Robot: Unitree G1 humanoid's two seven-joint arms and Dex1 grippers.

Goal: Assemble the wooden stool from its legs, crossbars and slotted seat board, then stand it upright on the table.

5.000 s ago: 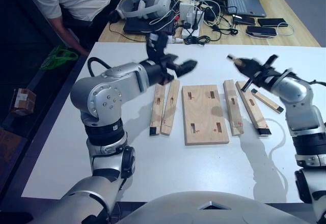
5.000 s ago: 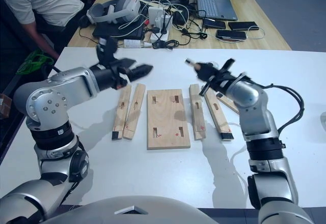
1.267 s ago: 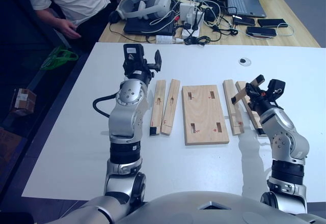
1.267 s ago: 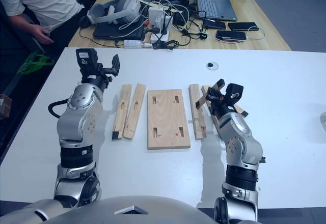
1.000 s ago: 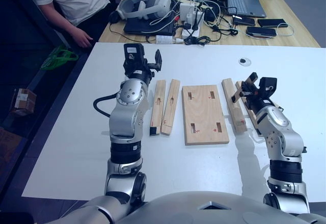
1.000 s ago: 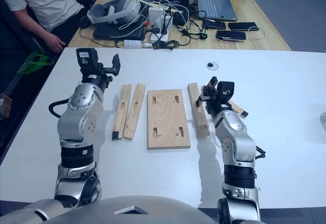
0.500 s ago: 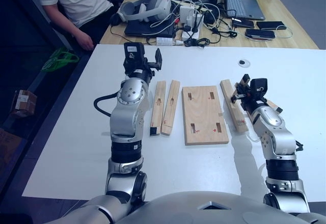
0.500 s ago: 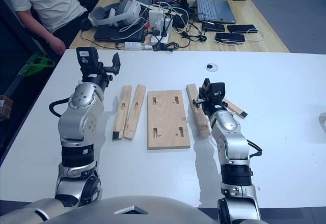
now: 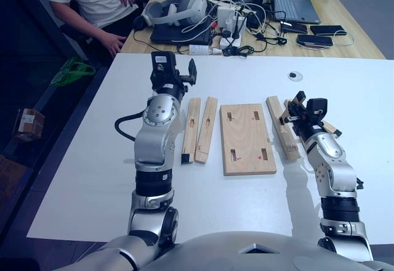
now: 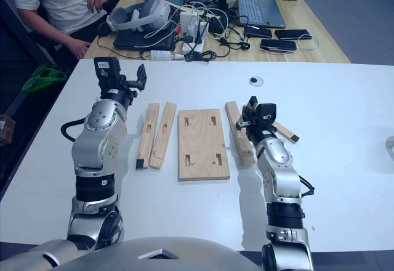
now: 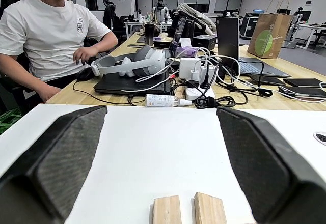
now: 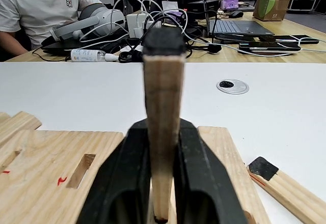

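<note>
Right wrist view: clamped a crossbar upright in the right gripper [image 12: 162,132], low beside the seat board [image 9: 247,137], likely to aim its end at a slot; held the left gripper [image 11: 160,132] raised, jaws wide apart, near two legs [image 9: 200,129]

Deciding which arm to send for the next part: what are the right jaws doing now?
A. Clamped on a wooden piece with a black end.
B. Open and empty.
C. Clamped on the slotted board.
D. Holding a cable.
A: the right wrist view shows the right jaws shut around a wooden piece with a black end, while the slotted board lies flat and ungripped.
</note>
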